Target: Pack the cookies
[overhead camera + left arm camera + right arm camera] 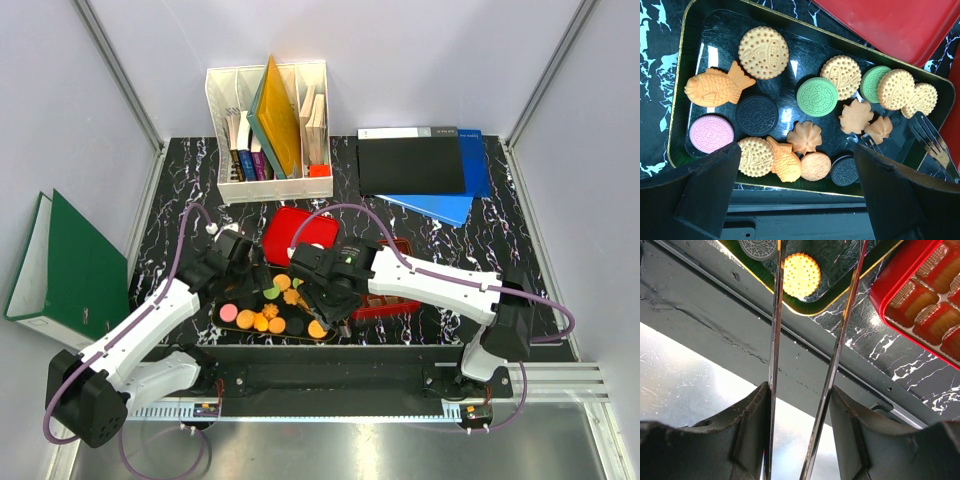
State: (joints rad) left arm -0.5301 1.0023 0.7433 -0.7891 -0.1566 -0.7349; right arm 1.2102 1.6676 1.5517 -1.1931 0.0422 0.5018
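Left gripper (796, 152): jaws at full spread, holding nothing, hovering over the near edge of the tray (679, 100). All the cookies (817, 96) lie flat on that tray, in front of and between the two fingers. None touches a finger.

Right gripper (800, 405): clamped on a pair of metal tongs (774, 340), one blade against each finger pad, with the blades held apart. In the right wrist view one round yellow cookie sits between the blades near a tray corner. The tips run out of frame there, so I can't tell whether they touch it. In the left wrist view the forked tips sit at the right end of the tray, just beside the last beige cookie, with nothing between them.

Count from the left wrist view:
- round beige: 6
- green round: 2
- black round: 2
- pink round: 1
- fish-shaped: 2
- flower or leaf-shaped: 3

That makes 16 visible. The fingers may hide more at the near edge.

Other items:
- 1 red tin (920, 295) with gridded compartments, right of the tray, no loose cookies seen in it
- 1 red lid (890, 25), just beyond the tray's far edge
- 1 pair of tongs
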